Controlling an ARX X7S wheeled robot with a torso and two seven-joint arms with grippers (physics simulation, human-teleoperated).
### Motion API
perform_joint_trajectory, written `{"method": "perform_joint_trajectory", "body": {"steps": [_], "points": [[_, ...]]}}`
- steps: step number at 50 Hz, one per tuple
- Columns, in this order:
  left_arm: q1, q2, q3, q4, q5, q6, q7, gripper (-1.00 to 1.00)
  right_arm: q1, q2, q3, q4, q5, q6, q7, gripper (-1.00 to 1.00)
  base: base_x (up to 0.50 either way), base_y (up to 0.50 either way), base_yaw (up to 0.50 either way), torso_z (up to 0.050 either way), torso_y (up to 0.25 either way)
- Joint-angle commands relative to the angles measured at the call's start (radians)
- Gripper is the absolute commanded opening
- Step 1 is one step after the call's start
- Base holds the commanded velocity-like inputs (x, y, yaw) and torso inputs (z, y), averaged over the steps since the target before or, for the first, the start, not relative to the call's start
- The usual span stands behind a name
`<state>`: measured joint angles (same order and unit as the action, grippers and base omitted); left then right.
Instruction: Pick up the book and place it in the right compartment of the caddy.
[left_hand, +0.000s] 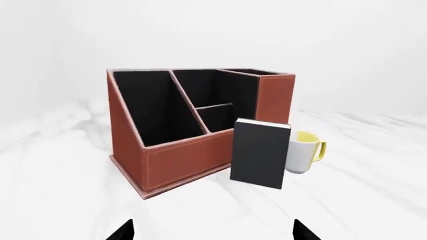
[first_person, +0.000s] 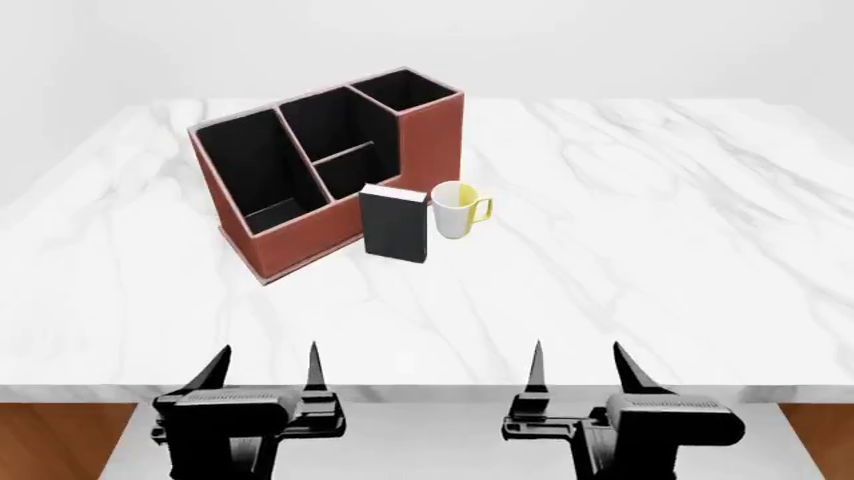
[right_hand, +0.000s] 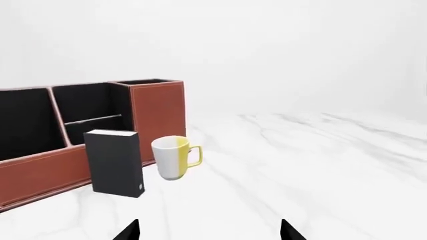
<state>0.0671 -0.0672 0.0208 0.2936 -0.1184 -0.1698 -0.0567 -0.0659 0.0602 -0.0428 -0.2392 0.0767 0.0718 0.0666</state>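
The book stands upright beside the caddy (mug alongside). Both grippers, left and right, are spread and empty.

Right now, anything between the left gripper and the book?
Nothing. In the head view, only bare marble table lies between the left gripper and the upright book. The left wrist view agrees: the mug sits off to the book's side.

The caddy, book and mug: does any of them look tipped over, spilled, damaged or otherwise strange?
Nothing looks damaged or spilled. The small black hardcover book stands upright in front of the red-brown leather-look caddy, which sits at an angle to the table edge. The white-and-yellow mug stands upright beside the book.
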Motion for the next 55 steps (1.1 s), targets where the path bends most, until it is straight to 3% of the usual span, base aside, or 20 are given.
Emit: {"method": "perform_joint_trajectory", "body": {"steps": [1,14,55], "points": [[0.069,-0.034,-0.011,0.246,-0.058,-0.09,-0.025,1.0,-0.069,0.033,-0.011,-0.244,0.037,0.067,0.027,1.0,0.0,0.0,0.0,0.0,0.0],[0.105,-0.055,-0.033,0.374,-0.102,-0.123,-0.06,1.0,-0.088,0.054,-0.012,-0.338,0.099,0.111,0.037,1.0,0.03,0.0,0.0,0.0,0.0],[0.11,-0.095,0.001,0.367,-0.127,-0.106,-0.102,1.0,-0.079,0.097,-0.043,-0.319,0.145,0.119,0.072,1.0,0.5,-0.05,0.0,0.0,0.0]]}}
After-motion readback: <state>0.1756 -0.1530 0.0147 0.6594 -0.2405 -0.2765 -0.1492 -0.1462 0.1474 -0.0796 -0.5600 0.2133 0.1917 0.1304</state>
